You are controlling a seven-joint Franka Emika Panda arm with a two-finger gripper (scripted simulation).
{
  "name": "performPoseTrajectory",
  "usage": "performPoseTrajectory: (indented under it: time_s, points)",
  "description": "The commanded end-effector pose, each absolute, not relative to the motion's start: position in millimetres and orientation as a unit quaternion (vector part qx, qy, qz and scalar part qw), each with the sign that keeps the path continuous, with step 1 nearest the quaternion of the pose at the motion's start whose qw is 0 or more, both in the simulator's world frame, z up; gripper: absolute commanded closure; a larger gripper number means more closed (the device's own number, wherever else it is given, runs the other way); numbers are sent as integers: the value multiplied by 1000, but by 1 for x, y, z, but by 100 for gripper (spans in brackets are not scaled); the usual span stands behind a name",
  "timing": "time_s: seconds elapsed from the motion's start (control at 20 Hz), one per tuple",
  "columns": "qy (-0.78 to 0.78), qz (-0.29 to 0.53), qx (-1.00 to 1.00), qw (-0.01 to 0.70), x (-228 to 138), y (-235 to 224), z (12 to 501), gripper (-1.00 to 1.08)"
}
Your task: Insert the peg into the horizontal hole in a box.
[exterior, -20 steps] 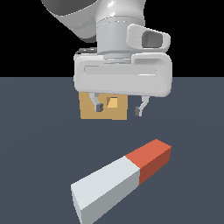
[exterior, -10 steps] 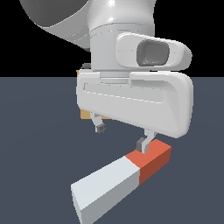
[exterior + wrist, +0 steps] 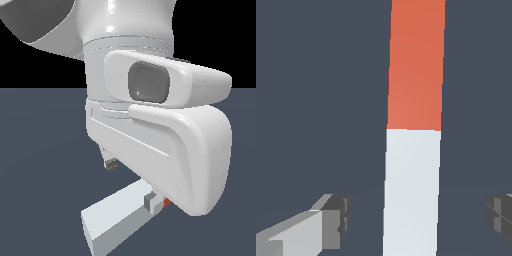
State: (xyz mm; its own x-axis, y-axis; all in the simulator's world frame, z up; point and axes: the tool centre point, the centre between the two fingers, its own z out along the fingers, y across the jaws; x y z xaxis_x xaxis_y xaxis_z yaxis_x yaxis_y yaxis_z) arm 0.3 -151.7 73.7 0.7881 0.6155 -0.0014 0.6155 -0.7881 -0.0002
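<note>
I have come down fast over the peg [image 3: 412, 150], and my claw [image 3: 417, 220] now straddles its pale part just short of the red-orange end, fingers [image 3: 336, 220] spread wide, nothing gripped yet. The peg lies flat on the desk [image 3: 40, 150] beneath me. My own body now hides the box, so grasping comes next, I judge.

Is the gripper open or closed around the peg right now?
Open. In the wrist view, the gripper has its fingertips on either side of the peg, with floor visible between each and the bar.
</note>
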Motion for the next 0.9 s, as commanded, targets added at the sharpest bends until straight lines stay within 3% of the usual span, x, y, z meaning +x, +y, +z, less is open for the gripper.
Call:
performPoseTrajectory:
  time_s: [0.0,0.4,0.85]
  points:
    - [313,0,950,0,-2,-155,72,-92]
    - [311,0,950,0,-2,-156,65,-92]
    - [309,0,951,0,-4,-156,25,-92]
